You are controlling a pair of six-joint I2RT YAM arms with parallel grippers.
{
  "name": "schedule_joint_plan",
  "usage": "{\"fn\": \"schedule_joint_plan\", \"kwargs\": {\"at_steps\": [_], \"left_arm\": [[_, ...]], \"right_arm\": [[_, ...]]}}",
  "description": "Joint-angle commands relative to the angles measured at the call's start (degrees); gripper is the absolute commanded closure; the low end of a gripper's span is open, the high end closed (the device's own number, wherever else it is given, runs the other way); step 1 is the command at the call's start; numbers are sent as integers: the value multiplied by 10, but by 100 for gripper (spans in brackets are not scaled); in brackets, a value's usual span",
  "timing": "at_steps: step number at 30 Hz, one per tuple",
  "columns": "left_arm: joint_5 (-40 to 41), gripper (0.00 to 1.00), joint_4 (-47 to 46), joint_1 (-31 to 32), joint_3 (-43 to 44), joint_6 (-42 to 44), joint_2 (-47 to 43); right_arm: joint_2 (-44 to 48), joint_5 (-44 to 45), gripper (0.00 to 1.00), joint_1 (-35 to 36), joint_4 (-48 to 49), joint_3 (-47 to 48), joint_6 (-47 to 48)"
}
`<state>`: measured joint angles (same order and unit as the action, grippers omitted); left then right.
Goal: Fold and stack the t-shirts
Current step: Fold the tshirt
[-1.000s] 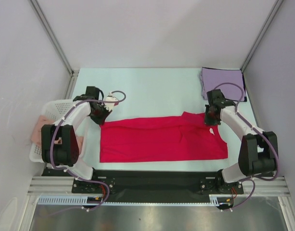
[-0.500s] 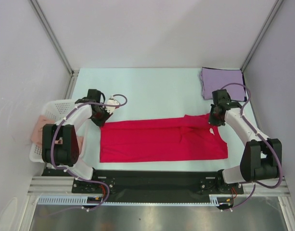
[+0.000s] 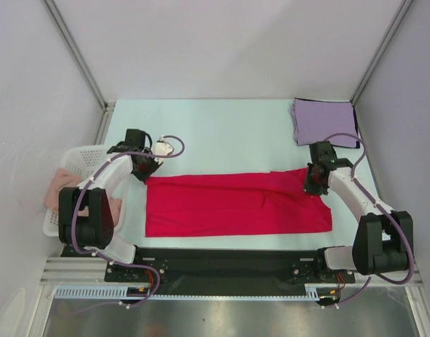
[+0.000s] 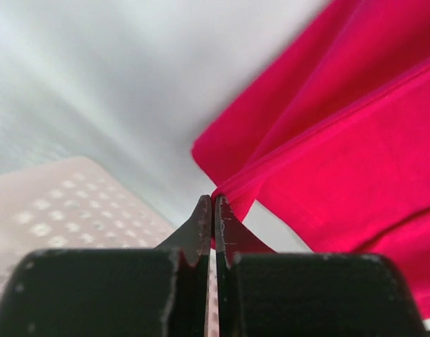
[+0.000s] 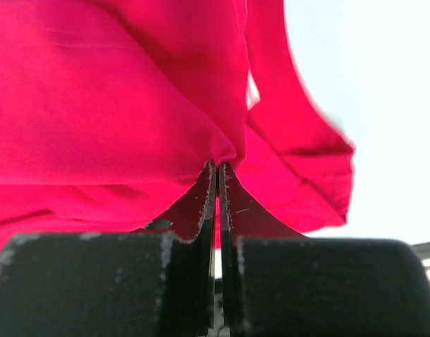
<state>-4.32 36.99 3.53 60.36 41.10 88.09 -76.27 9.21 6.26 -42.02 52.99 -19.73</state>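
The crimson-red t-shirt (image 3: pixel 236 205) lies in a long band across the near part of the table, folded lengthwise. My left gripper (image 3: pixel 146 176) is shut on its far left corner; the pinched red hem shows in the left wrist view (image 4: pixel 232 191). My right gripper (image 3: pixel 311 184) is shut on its far right edge, with the red cloth (image 5: pixel 130 105) bunched at the fingertips in the right wrist view. The white neck label is hidden. The pale lavender t-shirt (image 3: pixel 325 121) lies folded square at the far right corner.
A white mesh basket (image 3: pixel 69 189) with pinkish cloth in it stands off the table's left edge. Metal frame posts (image 3: pixel 78 53) rise at the back corners. The black rail (image 3: pixel 222 263) with the arm bases runs along the near edge.
My right gripper has drawn the shirt's far edge toward the near side. The raised flap at the right has flattened, and the white label no longer shows.
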Motion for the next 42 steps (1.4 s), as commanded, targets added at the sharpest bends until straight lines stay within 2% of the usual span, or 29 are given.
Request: {"fn": "schedule_joint_plan", "kwargs": {"at_steps": [1, 8, 10, 11, 14, 15, 18, 19, 21, 25, 29, 32, 37, 42], "left_arm": [[-12, 100, 8, 2, -35, 21, -14], [2, 100, 6, 10, -60, 38, -4], [7, 100, 15, 10, -60, 48, -5], [6, 99, 23, 10, -54, 50, -5], [-27, 61, 93, 10, -29, 79, -6], [-45, 52, 111, 10, -21, 91, -16], [-88, 47, 181, 10, 23, 118, -44], [-120, 47, 220, 10, 37, 124, -46], [-145, 50, 235, 9, 74, 111, -44], [-130, 60, 134, 18, 71, 26, -9], [-6, 53, 91, 36, 36, -9, 38], [41, 52, 56, 37, 3, -13, 31], [12, 48, 54, 38, -22, -27, 23], [10, 47, 34, 39, -67, -31, 30]], "right_arm": [[-9, -9, 100, -7, 7, -38, -26], [-36, -23, 100, -45, 9, -44, -28], [-34, -22, 97, -49, 13, -46, -30], [-33, -24, 85, -49, 13, -47, -31], [-29, -22, 39, -52, -1, -46, -40], [-14, -19, 37, -53, -5, -42, -43], [40, -1, 36, -53, -22, -18, -51], [57, 4, 37, -50, -27, -11, -51], [78, 11, 39, -44, -25, 10, -46], [85, 5, 44, -6, 16, 18, -41], [39, 6, 40, -27, -17, 17, -58], [53, -46, 40, -91, 0, -30, -64], [52, -117, 39, -103, 54, -100, -101], [21, -148, 42, -109, 93, -119, -113]]}}
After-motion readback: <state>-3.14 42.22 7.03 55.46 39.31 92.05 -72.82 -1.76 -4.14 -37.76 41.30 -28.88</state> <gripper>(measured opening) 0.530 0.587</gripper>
